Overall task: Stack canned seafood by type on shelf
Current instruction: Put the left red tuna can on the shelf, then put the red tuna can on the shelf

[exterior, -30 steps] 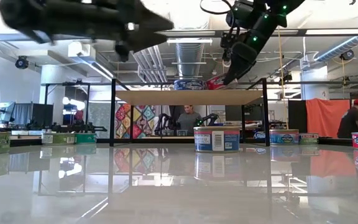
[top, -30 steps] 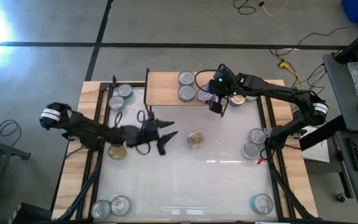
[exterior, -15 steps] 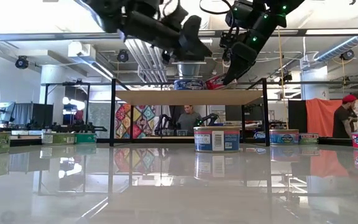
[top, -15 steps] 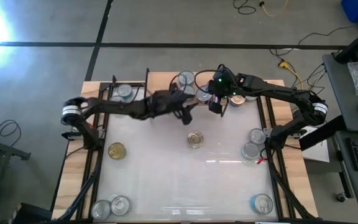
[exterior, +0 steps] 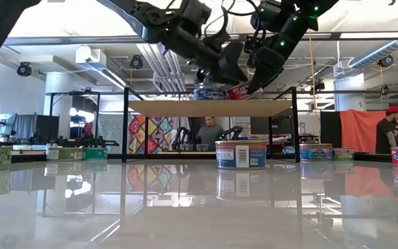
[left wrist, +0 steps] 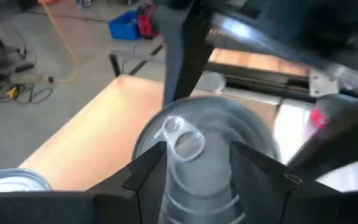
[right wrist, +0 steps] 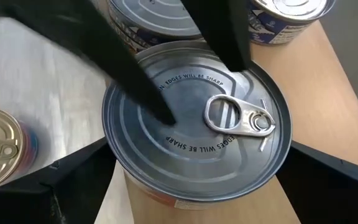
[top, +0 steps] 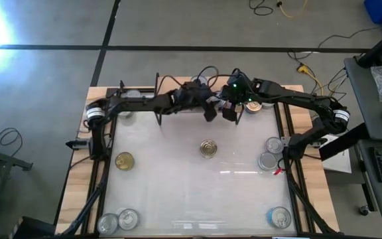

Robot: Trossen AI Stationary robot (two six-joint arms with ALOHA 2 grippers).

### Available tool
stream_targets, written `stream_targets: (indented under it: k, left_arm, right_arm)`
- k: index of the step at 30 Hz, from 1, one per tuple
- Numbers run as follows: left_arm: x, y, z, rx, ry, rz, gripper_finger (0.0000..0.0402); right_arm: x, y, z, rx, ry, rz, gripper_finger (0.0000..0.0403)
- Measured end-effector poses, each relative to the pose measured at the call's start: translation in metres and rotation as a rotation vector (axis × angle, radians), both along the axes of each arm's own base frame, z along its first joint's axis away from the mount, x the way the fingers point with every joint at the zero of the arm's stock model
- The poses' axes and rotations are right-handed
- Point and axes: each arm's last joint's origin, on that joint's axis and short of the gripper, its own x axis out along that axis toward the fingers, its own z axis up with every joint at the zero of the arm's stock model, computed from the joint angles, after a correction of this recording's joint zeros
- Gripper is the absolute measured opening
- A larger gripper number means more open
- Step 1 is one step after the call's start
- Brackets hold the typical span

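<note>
The shelf stands at the table's far edge. At its near edge is a silver-topped, red-sided tin, with my right gripper around it. My left gripper reaches in from the left, its fingers apart over the same tin's lid. They show as dark blurred shapes in the right wrist view. Blue-sided tins stand behind on the shelf. My left gripper hovers over the tin's lid with nothing between its fingers; whether a fingertip touches the lid I cannot tell. My right gripper pinches the tin across its full width, one finger on each side wall. The fingers slant down from the far right. The tin looks tilted at the board's top; whether its base rests there I cannot tell.
Loose tins lie on the white tabletop: a gold-topped one at the left, one in the middle, two at the right, others at the near corners. People show in the room behind.
My left gripper has swung from the table's left middle toward the far edge and to the right, staying at about the same height, and now hangs beside my right gripper over the tin. The right arm and the tins have kept still.
</note>
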Motion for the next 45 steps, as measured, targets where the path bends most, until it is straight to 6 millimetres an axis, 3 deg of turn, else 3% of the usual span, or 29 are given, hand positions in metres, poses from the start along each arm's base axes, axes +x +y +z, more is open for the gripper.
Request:
stream_targets:
  k: [16,20,25,29,33,37,41,45]
  left_arm:
    - [-0.004,0.007,-0.011,-0.023,0.109,0.022,0.016]
    - [-0.003,0.008,-0.009,-0.013,0.09,0.021,0.016]
    - [-0.002,0.009,0.0,0.016,0.035,0.019,0.016]
    - [-0.011,0.002,0.026,0.058,-0.018,-0.017,0.016]
    - [-0.033,-0.023,0.055,0.071,-0.089,-0.087,0.016]
    - [-0.07,-0.059,0.067,0.092,-0.113,-0.158,0.016]
    - [-0.11,-0.1,0.053,0.1,-0.087,-0.262,0.016]
    - [-0.145,-0.139,0.027,0.055,-0.092,-0.373,0.016]
  right_arm:
    - [0.0,0.0,0.0,0.004,-0.006,-0.007,0.04]
    - [-0.003,0.002,0.012,0.003,-0.006,-0.014,0.04]
    - [-0.008,0.005,0.033,0.013,0.002,-0.049,0.04]
    - [-0.01,0.013,0.047,0.031,0.007,-0.048,0.04]
    - [-0.011,0.028,0.054,-0.002,0.005,-0.033,0.04]
    - [-0.016,0.051,0.061,-0.033,0.022,-0.023,0.04]
    - [-0.022,0.084,0.063,0.027,0.035,-0.004,0.04]
    - [-0.037,0.113,0.049,0.173,0.121,-0.089,0.04]
